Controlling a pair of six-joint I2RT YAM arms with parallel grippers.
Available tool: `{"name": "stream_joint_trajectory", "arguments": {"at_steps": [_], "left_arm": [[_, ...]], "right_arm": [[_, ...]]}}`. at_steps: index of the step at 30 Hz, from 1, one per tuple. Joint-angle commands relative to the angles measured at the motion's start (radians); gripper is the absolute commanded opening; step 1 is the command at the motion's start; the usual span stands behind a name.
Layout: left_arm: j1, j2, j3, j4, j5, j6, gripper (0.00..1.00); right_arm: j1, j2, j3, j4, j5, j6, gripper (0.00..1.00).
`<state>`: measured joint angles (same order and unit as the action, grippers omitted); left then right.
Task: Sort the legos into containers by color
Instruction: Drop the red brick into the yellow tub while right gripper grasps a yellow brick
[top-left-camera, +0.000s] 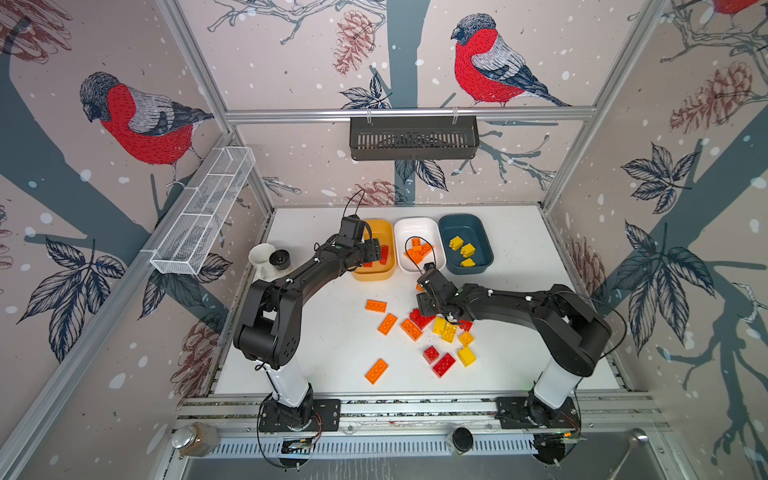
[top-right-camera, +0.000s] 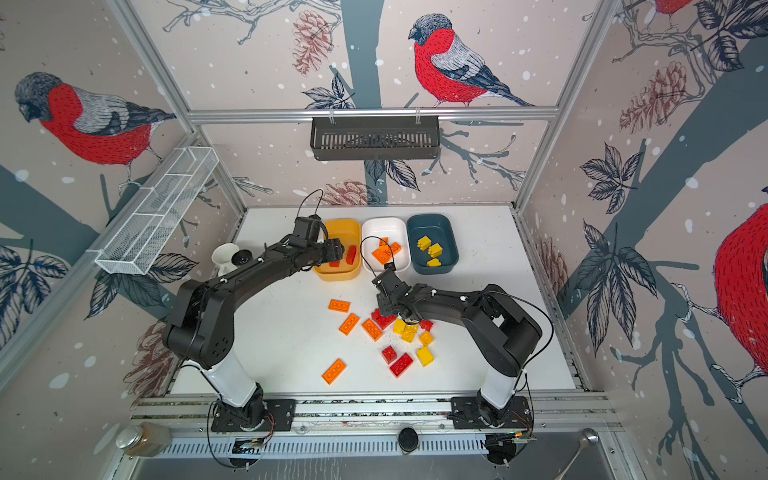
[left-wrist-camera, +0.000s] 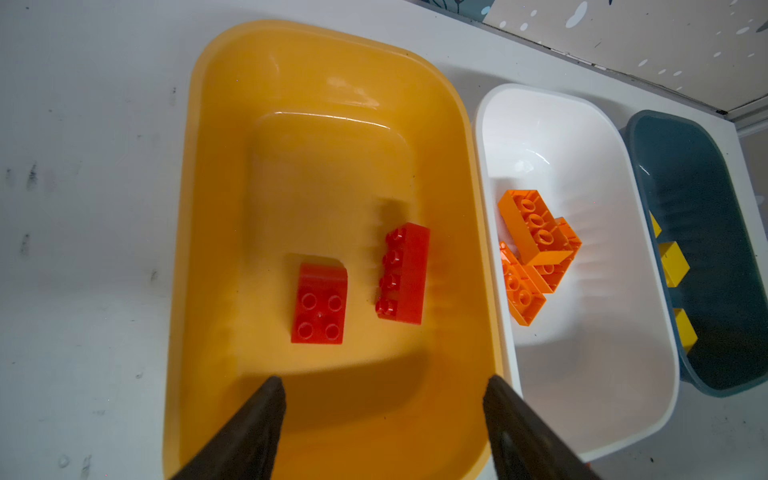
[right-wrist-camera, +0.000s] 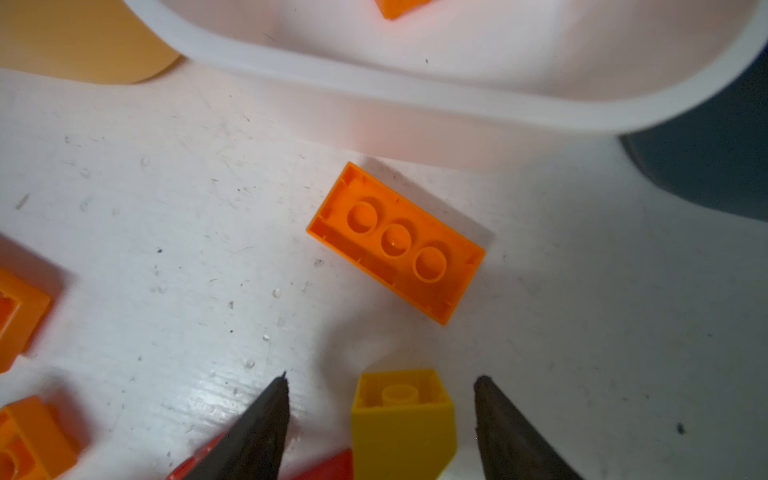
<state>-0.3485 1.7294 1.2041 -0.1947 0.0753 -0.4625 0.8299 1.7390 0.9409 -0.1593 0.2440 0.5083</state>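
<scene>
One small yellow plastic brick (right-wrist-camera: 403, 419), on the white tabletop (right-wrist-camera: 166, 249) between the parted, empty jaws of the right gripper (right-wrist-camera: 383, 376): close squarely on its flat sides, lift clear, carry to dark teal-blue plastic tub (top-left-camera: 473, 235); left gripper (left-wrist-camera: 385, 378) spread, empty, above yellow-orange plastic tub (left-wrist-camera: 216, 208).

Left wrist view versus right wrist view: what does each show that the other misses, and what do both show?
Only left wrist: two red bricks in the yellow-orange tub, under the open left gripper. Only right wrist: an upside-down orange brick on the table and a yellow brick between the fingers of the open right gripper. Both: the white tub holding orange bricks.
</scene>
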Motion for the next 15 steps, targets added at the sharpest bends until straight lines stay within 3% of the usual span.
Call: {"name": "stream_joint_trajectory", "arguments": {"at_steps": [1, 5, 15], "left_arm": [[0.002, -0.016, -0.012, -0.012, 0.029, 0.001, 0.79], [0.002, -0.024, -0.026, -0.018, 0.032, 0.003, 0.81], [0.001, -0.056, -0.075, -0.034, 0.047, 0.011, 0.90]], "right_arm": [[0.002, 0.007, -0.007, -0.029, 0.035, 0.035, 0.65], [0.002, 0.021, -0.014, -0.023, 0.028, 0.034, 0.56], [0.005, 0.051, -0.012, -0.014, 0.029, 0.024, 0.48]]}}
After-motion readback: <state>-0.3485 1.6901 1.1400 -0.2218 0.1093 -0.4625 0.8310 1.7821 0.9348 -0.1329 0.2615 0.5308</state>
